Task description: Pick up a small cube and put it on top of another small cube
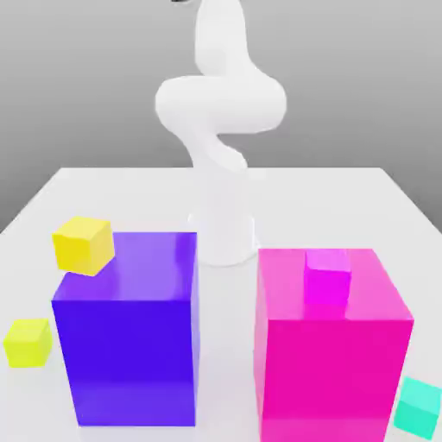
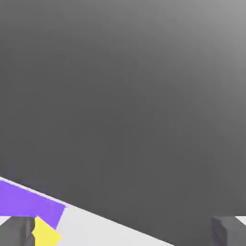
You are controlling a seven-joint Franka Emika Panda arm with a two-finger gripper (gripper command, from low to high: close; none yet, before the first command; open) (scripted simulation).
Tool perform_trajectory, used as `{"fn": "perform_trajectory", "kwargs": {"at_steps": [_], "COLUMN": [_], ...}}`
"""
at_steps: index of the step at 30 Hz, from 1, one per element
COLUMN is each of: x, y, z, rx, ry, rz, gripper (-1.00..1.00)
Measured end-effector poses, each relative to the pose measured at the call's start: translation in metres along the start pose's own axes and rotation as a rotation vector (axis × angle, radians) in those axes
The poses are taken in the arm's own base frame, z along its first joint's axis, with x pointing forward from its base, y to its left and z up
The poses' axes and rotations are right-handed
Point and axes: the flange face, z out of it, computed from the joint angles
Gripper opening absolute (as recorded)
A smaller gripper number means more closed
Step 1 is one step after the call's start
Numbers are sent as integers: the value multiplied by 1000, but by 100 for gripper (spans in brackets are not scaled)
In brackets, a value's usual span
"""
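Two fingertips (image 2: pixel 17 230) spread wide, holding nothing; the lemon-yellow small cube (image 1: pixel 28 342) sits lower left, far below the raised arm.

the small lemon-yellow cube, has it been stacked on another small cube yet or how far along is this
Nothing looks done yet. The small lemon-yellow cube sits on the table at the exterior view's left, beside the purple block, with nothing under it. Nothing is in hand: the tool has its fingers wide apart, holding nothing. Left: grasp it, lift it and set it on another small cube, such as the golden-yellow cube.
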Motion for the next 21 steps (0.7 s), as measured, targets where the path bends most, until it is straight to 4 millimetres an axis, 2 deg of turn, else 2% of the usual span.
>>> {"fn": "perform_trajectory", "kwargs": {"at_steps": [6, 11, 16, 21], "x": [-27, -56, -92, -135], "y": [66, 104, 124, 123], "z": [63, 132, 211, 294], "rx": [-7, 18, 74, 159], "ry": [-111, -223, -345, -468], "rz": [-191, -368, -566, -785], "gripper": [0, 0, 0, 0]}}
